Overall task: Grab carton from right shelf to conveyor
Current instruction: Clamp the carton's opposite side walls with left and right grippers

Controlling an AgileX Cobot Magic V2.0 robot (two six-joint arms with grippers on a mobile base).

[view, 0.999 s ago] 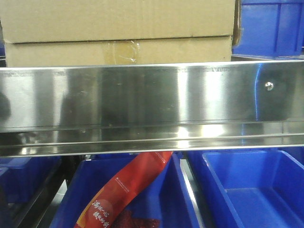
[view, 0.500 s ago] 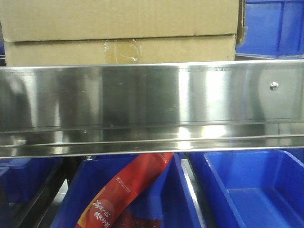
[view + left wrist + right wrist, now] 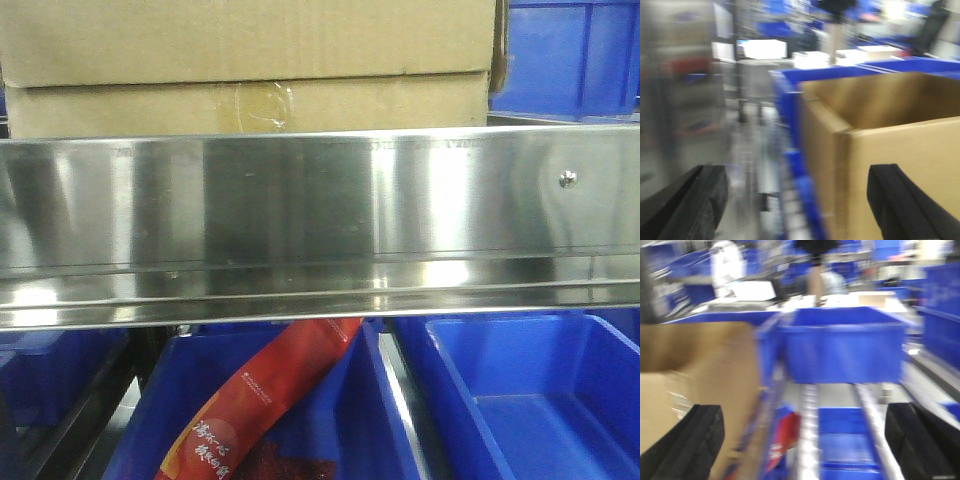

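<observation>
The brown carton (image 3: 250, 60) sits on the right shelf behind its shiny steel front rail (image 3: 320, 200), filling the upper left of the front view. In the left wrist view the carton (image 3: 890, 130) fills the right side and my left gripper (image 3: 800, 200) is open, its right finger in front of the carton's near face, its left finger off the carton's left corner. In the right wrist view the carton (image 3: 695, 365) is at the left and my right gripper (image 3: 805, 445) is open beside its right end. The conveyor is out of view. Both wrist views are blurred.
Blue plastic bins (image 3: 530, 400) stand under the rail; one holds a red packet (image 3: 260, 400). More blue bins stand beside the carton on the shelf (image 3: 570, 55) and ahead of the right gripper (image 3: 840, 345). The packet also shows in the right wrist view (image 3: 785, 435).
The front view shifted slightly right and then back left. The carton stays on the shelf.
</observation>
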